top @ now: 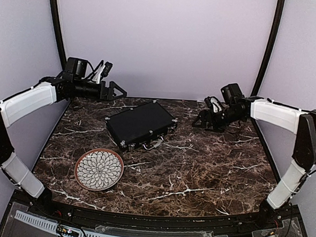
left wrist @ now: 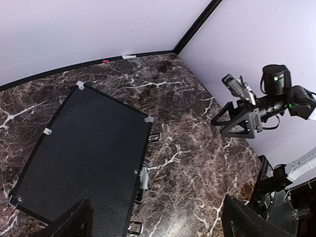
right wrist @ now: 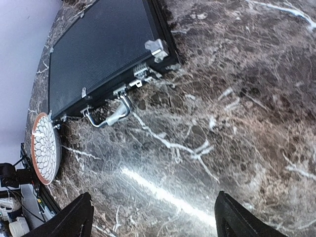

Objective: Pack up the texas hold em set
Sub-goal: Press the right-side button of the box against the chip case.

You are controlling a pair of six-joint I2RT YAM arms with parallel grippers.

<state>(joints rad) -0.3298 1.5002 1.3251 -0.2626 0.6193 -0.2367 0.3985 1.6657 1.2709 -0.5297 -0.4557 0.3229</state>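
- Well, both arms hang high at the back: the left pincer (top: 117,91) has its jaws spread wide and grips nothing, and the right pincer (top: 202,120) is just as wide and just as bare.
- Between them, below and ahead of each, the case (top: 140,124) lies flat on the table (top: 208,170) with its lid down. No chips, cards or dice show anywhere.
- From the right pincer, the handle (right wrist: 109,115) sits ahead and to the left, folded out onto the marble, with the latches (right wrist: 140,81) just beside it. I can't tell whether they are snapped.
- Past the case from that pincer lies the plate (top: 99,169), well apart from both arms.
- Texture: a hard black shell with a fine pebbled grain, bright metal corners (right wrist: 157,47), a rigid box shape. The table is glossy brown marble with white veins.
- Handling, my call: stiff, likely heavy if loaded, and too broad for either jaw to span. It should slide readily on that polish.
- Best holds: the metal handle loop, or press the latches one at a time.
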